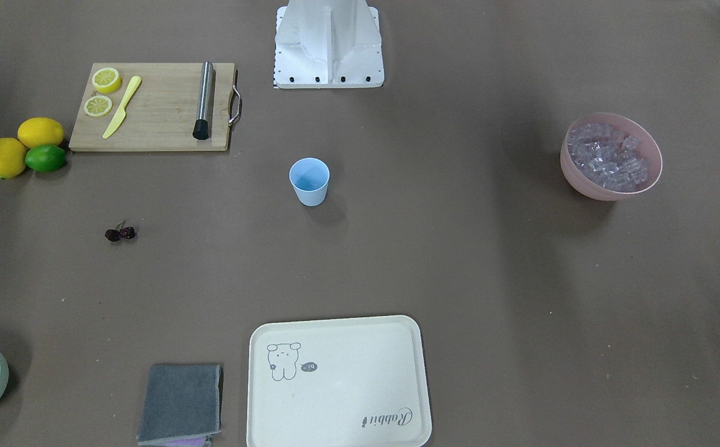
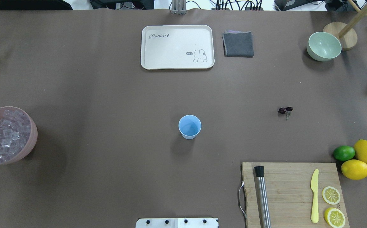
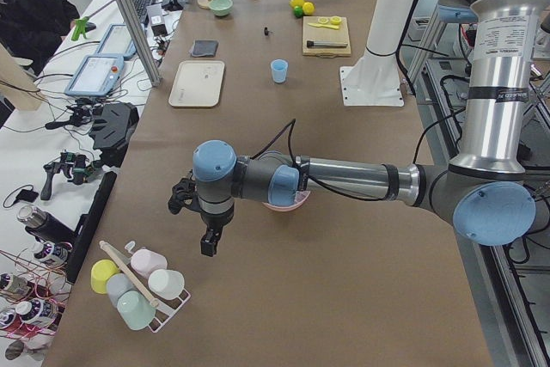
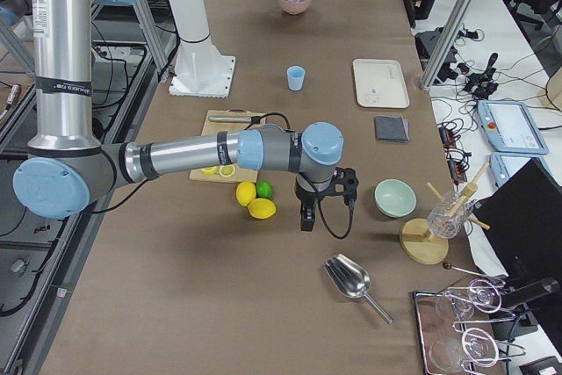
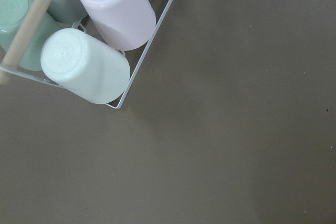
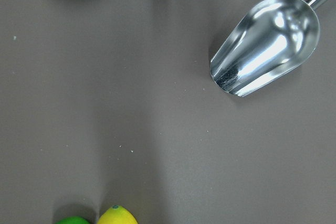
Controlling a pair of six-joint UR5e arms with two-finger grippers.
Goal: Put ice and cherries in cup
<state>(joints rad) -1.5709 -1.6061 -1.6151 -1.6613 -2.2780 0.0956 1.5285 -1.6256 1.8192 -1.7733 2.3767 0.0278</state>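
The light blue cup (image 1: 309,180) stands upright and empty mid-table, and also shows in the overhead view (image 2: 189,126). The dark cherries (image 1: 120,233) lie on the bare table, to the cup's right in the overhead view (image 2: 285,110). The ice (image 1: 608,155) fills a pink bowl (image 2: 33,139) at the robot's left. My left gripper (image 3: 209,242) hangs beyond the pink bowl, near a rack of cups. My right gripper (image 4: 306,217) hangs beside the lemons, near a metal scoop. Both show only in the side views, and they are open.
A cutting board (image 2: 292,193) holds a steel rod, a yellow knife and lemon slices. Two lemons (image 2: 365,152) and a lime (image 2: 344,153) lie beside it. A cream tray (image 2: 177,65), grey cloth (image 2: 238,44) and green bowl (image 2: 324,46) sit far. The metal scoop (image 6: 265,43) and cup rack (image 5: 100,51) lie at the table's ends.
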